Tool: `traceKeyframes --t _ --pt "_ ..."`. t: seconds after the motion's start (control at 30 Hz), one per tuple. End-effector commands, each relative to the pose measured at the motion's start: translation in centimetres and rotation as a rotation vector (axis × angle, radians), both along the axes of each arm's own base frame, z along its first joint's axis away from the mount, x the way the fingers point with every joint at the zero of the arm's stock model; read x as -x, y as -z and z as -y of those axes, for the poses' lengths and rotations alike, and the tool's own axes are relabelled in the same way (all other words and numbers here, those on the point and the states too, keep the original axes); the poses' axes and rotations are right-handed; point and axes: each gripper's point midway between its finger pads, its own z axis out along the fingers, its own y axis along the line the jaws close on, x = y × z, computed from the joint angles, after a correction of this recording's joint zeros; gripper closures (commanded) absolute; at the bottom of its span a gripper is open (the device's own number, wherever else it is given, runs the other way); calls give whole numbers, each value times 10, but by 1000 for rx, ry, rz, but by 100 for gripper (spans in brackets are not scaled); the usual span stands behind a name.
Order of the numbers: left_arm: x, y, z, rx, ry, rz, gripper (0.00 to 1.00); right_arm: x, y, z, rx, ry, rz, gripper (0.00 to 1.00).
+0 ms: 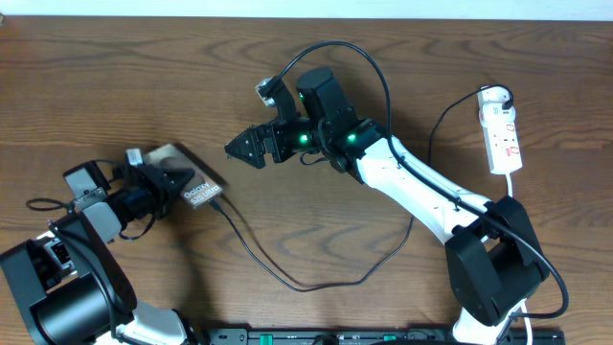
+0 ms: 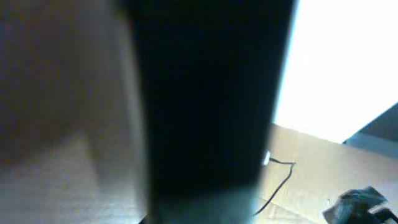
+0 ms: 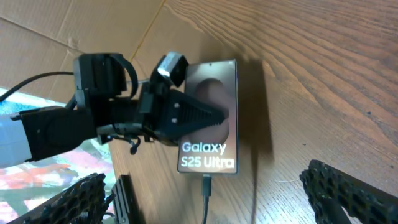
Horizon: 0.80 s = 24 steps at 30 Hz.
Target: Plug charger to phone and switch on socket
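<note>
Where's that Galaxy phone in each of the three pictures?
Overhead: the phone lies left of centre.
Left wrist: cannot be made out; the picture is blurred and dark.
Right wrist: phone in the centre, lettering toward the bottom.
Shared landmark: the black charger cable at its lettered end.

— Where is the left arm (image 1: 91, 218)?
— Low in the near-left corner, reaching up and to the right. The left gripper (image 1: 163, 180) has its jaws closed on the phone.
— And the right arm (image 1: 412, 182)?
— It stretches from its base toward the centre. The right gripper (image 1: 245, 147) points left, jaws spread wide.
</note>
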Motion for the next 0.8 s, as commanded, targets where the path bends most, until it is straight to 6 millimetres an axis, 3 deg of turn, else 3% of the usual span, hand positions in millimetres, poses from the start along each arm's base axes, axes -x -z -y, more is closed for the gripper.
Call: traceKeyframes --t 0.0,0.13,0.63,0.77 --pt "6 11 -3 -42 -12 -63 92 -4 -26 1 -34 20 29 1" --pt "15 23 -4 -65 -29 -134 92 -4 -26 1 -33 25 23 1" --pt "22 27 -2 -56 -29 -172 92 -4 -26 0 -34 27 16 1" --pt "22 27 -2 -55 -29 -172 84 -4 -26 0 -34 26 16 1"
